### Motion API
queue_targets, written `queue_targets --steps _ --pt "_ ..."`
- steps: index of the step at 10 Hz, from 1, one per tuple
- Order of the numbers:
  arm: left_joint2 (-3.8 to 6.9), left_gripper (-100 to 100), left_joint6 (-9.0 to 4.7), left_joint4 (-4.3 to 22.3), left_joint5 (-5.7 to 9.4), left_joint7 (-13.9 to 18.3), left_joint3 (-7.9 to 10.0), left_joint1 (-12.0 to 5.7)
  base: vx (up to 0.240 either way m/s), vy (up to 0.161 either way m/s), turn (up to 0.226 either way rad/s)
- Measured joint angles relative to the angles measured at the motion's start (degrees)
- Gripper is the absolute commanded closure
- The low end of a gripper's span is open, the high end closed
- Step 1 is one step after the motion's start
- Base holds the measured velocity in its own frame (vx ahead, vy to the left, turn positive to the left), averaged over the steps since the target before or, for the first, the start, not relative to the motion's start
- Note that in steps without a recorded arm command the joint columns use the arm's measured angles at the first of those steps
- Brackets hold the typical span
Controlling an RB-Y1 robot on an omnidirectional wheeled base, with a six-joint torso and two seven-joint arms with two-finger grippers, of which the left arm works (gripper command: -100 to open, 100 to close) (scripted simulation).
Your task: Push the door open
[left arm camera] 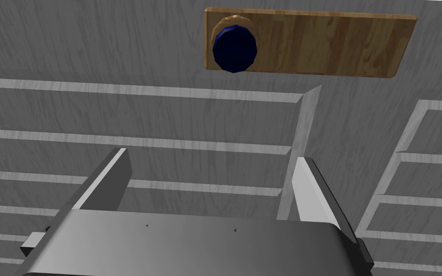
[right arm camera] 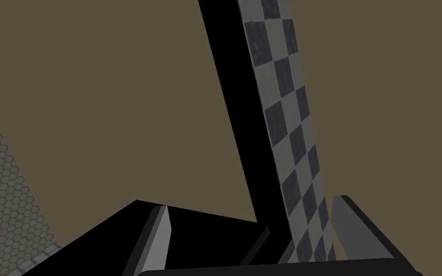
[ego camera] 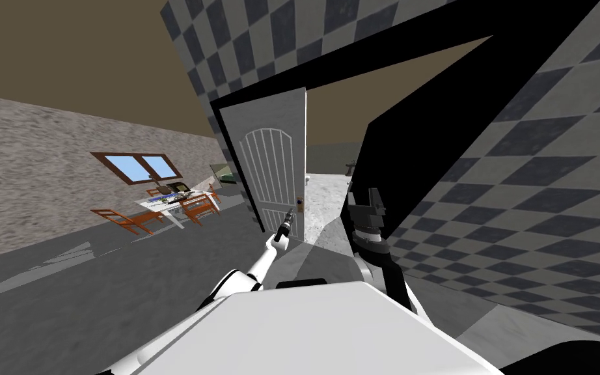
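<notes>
Left arm stretched straight out at the door (ego camera: pixel 271 163). Left gripper (left arm camera: pixel 210 160) released, fingers spread, nothing between them, aimed at the door's slatted panel just below its wooden plate (left arm camera: pixel 320 45) and dark blue knob (left arm camera: pixel 234 48). Can't tell if the tips touch. Door is white and ajar. Right arm bent up beside the door opening, right gripper (right arm camera: pixel 251 206) also released.

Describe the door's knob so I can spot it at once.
Start at the white panelled door, standing ajar in the checkered wall. Near its free edge, just beyond my open left gripper, a brown wooden plate is fixed to it. The knob sits at one end of that plate: round and dark blue, the only blue thing on the door.
</notes>
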Motion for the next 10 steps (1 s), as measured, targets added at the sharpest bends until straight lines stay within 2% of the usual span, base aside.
queue_targets --steps 1,2,5,8,10 --pt "0.66 -100 -0.33 0.8 0.06 0.0 0.14 -0.36 0.187 -0.064 -0.021" --pt "1.24 -100 -0.18 0.1 0.05 0.1 0.13 0.07 0.166 -0.069 -0.016" --pt "1.85 -100 -0.52 0.9 0.14 -0.1 0.51 -0.23 0.176 -0.067 -0.022" --pt "1.60 -100 -0.83 1.2 0.21 -0.2 0.85 -0.23 0.181 -0.063 -0.022" --pt "0.84 -100 -1.16 1.9 0.28 -0.3 1.11 -0.47 0.195 -0.073 -0.025"
